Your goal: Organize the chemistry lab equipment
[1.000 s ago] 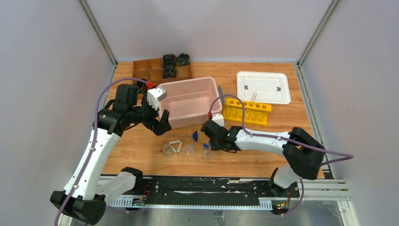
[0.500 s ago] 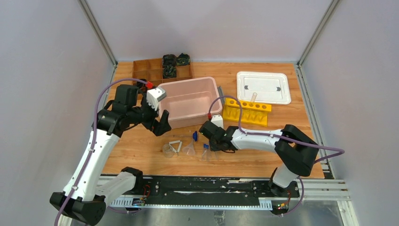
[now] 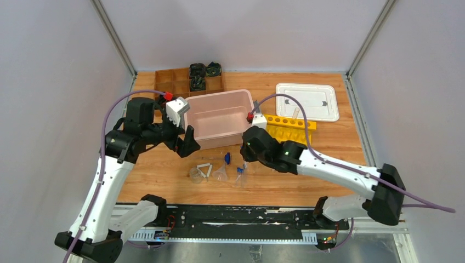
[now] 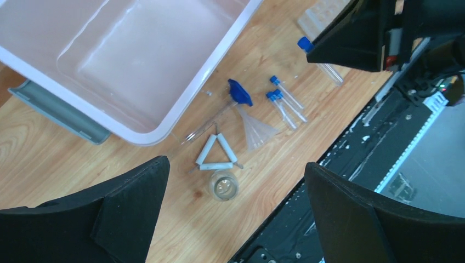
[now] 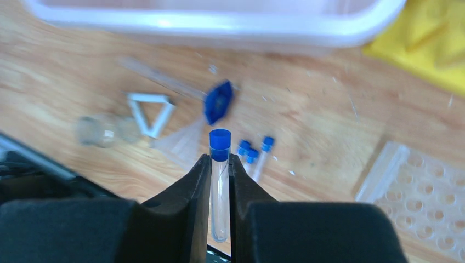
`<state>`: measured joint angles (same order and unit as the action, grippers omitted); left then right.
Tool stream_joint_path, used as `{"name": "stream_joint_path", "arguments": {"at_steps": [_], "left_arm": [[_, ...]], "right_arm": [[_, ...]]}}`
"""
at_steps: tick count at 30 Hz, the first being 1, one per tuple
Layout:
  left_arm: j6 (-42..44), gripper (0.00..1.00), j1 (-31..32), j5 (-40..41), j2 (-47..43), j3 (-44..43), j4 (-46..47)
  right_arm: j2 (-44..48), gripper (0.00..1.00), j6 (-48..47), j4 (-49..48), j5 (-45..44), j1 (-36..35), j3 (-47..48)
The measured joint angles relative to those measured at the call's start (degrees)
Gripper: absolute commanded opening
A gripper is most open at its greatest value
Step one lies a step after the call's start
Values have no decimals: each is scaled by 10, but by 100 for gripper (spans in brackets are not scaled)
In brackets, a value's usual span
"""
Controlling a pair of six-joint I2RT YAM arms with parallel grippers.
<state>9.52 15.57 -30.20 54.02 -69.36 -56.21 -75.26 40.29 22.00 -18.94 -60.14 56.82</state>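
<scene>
My right gripper [image 5: 220, 159] is shut on a blue-capped clear tube [image 5: 220, 186], held above the table with its cap past the fingertips; the same tube [image 4: 328, 68] shows in the left wrist view. Three more capped tubes [image 4: 284, 103] lie on the wood beside the clear funnel [image 4: 256, 129], the blue-tipped rod [image 4: 239, 92], the white wire triangle [image 4: 218, 155] and the small beaker [image 4: 223, 185]. My left gripper [image 3: 186, 143] hangs open, high above the triangle and beaker. The yellow tube rack [image 3: 290, 129] stands behind the right arm. A clear holed tray [image 5: 422, 189] lies to the right.
The large pink bin [image 3: 219, 118] sits just behind the loose items, its white lid [image 3: 307, 101] at the back right. A brown compartment box [image 3: 181, 82] with dark items is at the back left. The black rail [image 3: 236, 216] runs along the near edge.
The right gripper closed on a tube and lifted it off the table, rising and moving back toward the rack. The left arm shifted slightly and stayed open.
</scene>
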Motion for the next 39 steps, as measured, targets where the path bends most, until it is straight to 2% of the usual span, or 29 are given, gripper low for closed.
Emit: {"name": "stream_joint_path", "arguments": {"at_steps": [6,10,14,19,22,28,39], "left_arm": [[-25,98,0,-52,-32,-6,-1],[-37,94,0,-76,-30,-33,-5],[-54,88,0,-96,-15,-68,-1],[-75,79,0,-111,-11,-67,1],[-86,65,0,-123,-10,-67,1],[-91,60,0,-132,-7,-67,1],[-109,39,0,-144,38,-68,0]], "right_arm": [[87,0,-54,-85,8,-6,41],[59,0,-62,-153,4,-16,108],[14,0,-67,-237,-12,-52,136],[-37,0,-74,-285,-29,-89,171],[-43,0,-76,-305,-37,-100,179],[-44,0,-72,-335,-39,-103,188],[-56,0,-68,-353,-39,-103,207]]}}
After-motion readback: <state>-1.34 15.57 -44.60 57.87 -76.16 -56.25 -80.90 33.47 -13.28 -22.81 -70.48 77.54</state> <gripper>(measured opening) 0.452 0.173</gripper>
